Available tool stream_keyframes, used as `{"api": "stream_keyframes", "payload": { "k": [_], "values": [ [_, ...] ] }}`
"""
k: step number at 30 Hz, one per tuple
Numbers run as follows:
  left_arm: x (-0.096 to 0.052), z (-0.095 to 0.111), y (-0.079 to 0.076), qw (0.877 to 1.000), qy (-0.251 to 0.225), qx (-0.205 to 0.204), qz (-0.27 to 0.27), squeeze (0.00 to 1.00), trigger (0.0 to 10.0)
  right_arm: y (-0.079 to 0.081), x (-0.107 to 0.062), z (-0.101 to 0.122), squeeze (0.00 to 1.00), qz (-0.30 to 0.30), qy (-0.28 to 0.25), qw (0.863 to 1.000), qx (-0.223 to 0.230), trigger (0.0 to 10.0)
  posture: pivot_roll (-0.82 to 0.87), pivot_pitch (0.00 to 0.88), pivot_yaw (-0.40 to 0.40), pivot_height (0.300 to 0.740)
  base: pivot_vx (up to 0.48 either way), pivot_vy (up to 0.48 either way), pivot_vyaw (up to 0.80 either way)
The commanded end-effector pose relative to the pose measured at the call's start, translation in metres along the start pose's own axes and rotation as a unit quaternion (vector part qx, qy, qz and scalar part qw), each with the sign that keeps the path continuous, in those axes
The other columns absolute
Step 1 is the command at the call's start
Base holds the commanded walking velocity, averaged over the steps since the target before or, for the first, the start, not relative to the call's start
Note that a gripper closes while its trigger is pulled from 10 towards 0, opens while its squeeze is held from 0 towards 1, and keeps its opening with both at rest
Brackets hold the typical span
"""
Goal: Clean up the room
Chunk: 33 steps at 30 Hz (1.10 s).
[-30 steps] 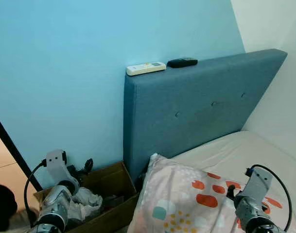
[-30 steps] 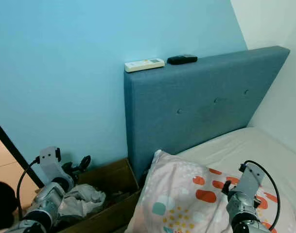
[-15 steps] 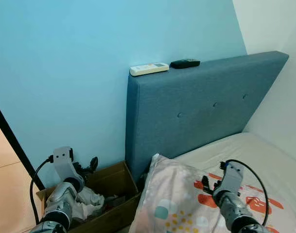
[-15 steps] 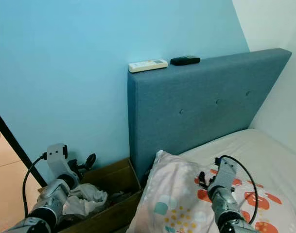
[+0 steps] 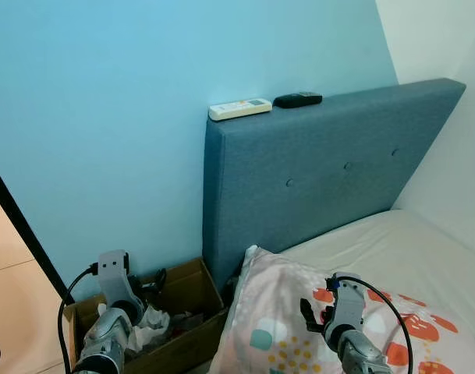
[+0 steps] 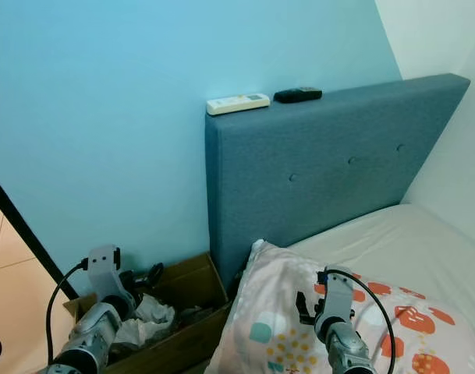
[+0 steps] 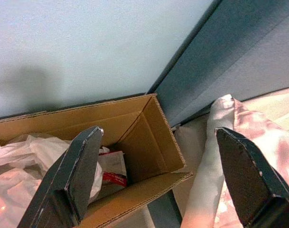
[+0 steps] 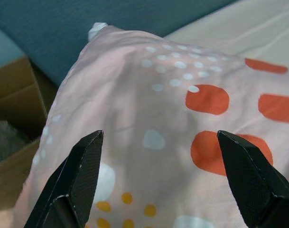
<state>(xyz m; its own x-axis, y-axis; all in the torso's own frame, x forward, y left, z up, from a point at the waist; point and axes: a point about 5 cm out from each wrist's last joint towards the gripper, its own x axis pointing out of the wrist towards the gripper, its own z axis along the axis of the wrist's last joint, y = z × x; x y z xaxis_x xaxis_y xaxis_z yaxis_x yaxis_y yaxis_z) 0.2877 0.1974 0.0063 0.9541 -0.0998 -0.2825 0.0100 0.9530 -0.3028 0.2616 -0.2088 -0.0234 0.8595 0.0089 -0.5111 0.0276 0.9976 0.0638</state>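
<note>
Blue headboard [image 5: 323, 167], two remotes [image 5: 239, 109] atop.

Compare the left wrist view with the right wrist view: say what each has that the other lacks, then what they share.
The left wrist view alone has the red-and-white packet inside the cardboard box. The right wrist view alone has the pillow's orange spots. Both share the box, pillow, blue headboard, and open black fingers.

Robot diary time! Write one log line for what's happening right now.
left gripper: open, over cardboard box | right gripper: open, over spotted pillow | white remote, black remote: on headboard
</note>
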Motion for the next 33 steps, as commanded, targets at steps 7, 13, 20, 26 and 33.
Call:
{"api": "stream_keyframes", "payload": {
  "k": [7,13,20,26,33],
  "values": [
    [0.000,-0.001,-0.003,1.000,-0.001,0.014,-0.007,0.00,10.0,-0.016,0.000,0.012,0.00,-0.045,-0.022,0.999,0.013,10.0,-0.02,0.030,-0.052,0.705,0.000,0.000,0.00],
    [0.001,0.003,-0.003,1.000,-0.008,0.017,-0.010,0.00,10.0,-0.024,-0.003,0.008,0.00,-0.079,-0.013,0.997,-0.016,10.0,-0.01,0.038,-0.053,0.705,0.000,0.000,0.00],
    [0.001,0.001,-0.008,1.000,-0.009,0.018,-0.020,0.00,10.0,-0.029,-0.006,0.003,0.00,-0.100,-0.005,0.994,-0.045,10.0,-0.01,0.037,-0.055,0.705,0.000,0.000,0.00],
    [0.002,0.002,-0.011,1.000,-0.016,0.010,-0.023,0.00,10.0,-0.031,-0.007,0.001,0.00,-0.107,0.002,0.993,-0.053,10.0,-0.01,0.041,-0.056,0.705,0.000,0.000,0.00],
    [0.005,-0.002,-0.020,0.999,-0.007,0.004,-0.033,0.00,10.0,-0.025,-0.008,-0.007,0.00,-0.103,0.001,0.994,0.041,10.0,-0.07,0.048,-0.045,0.705,0.000,0.000,0.00]
  ]
}}
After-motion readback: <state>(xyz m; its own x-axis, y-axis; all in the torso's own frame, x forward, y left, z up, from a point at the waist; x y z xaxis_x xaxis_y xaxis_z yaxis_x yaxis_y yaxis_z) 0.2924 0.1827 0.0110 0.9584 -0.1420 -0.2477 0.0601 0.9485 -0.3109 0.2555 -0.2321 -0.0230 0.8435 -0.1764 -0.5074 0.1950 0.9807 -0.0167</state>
